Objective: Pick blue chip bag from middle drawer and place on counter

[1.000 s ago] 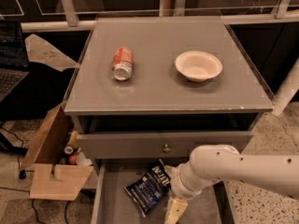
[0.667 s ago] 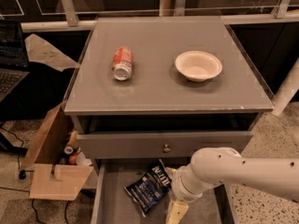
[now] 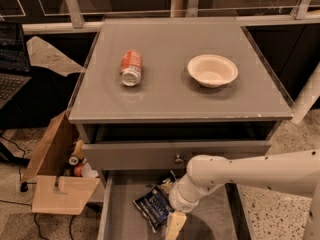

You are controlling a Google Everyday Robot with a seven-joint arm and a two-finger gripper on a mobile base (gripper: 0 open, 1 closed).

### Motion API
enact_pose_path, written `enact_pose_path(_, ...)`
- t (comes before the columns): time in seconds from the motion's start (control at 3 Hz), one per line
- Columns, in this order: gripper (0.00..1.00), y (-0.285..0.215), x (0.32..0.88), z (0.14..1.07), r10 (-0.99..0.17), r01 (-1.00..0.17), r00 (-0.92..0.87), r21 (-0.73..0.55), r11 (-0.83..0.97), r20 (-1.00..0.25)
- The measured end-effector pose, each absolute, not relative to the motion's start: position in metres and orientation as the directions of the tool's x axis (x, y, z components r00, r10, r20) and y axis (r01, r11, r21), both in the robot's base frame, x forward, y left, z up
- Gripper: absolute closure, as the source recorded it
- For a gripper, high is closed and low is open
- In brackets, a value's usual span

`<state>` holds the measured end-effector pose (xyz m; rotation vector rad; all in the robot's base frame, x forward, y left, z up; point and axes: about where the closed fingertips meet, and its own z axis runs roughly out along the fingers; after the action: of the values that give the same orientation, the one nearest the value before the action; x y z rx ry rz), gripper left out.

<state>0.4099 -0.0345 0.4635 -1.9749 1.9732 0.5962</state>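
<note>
The blue chip bag (image 3: 154, 207) lies crumpled on the grey floor of the open middle drawer (image 3: 120, 221), near its centre. My white arm reaches in from the right, and the gripper (image 3: 175, 225) hangs low inside the drawer, right beside the bag's right edge and partly over it. The bottom of the frame cuts the gripper off. The counter (image 3: 170, 96) is the flat grey cabinet top above the drawer.
An orange soda can (image 3: 131, 67) lies on its side on the counter's left half, and a white bowl (image 3: 212, 70) stands on its right half. A grey drawer front with a round knob (image 3: 177, 159) sits just above the open drawer. A cardboard box (image 3: 55, 184) stands at the cabinet's left.
The gripper has shifted slightly left, closer to the bag. The bag, can and bowl have not moved.
</note>
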Motion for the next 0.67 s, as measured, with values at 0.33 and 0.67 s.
enact_pose_path(0.33, 0.00, -0.0336, 0.4095, 0.4607, -0.877, -0.996, -0.024, 0.091, -0.023, -0.480)
enact_pose_path(0.67, 0.00, -0.0350, 0.4090, 0.4578, -0.879, -0.997, -0.060, 0.069, 0.031, -0.473)
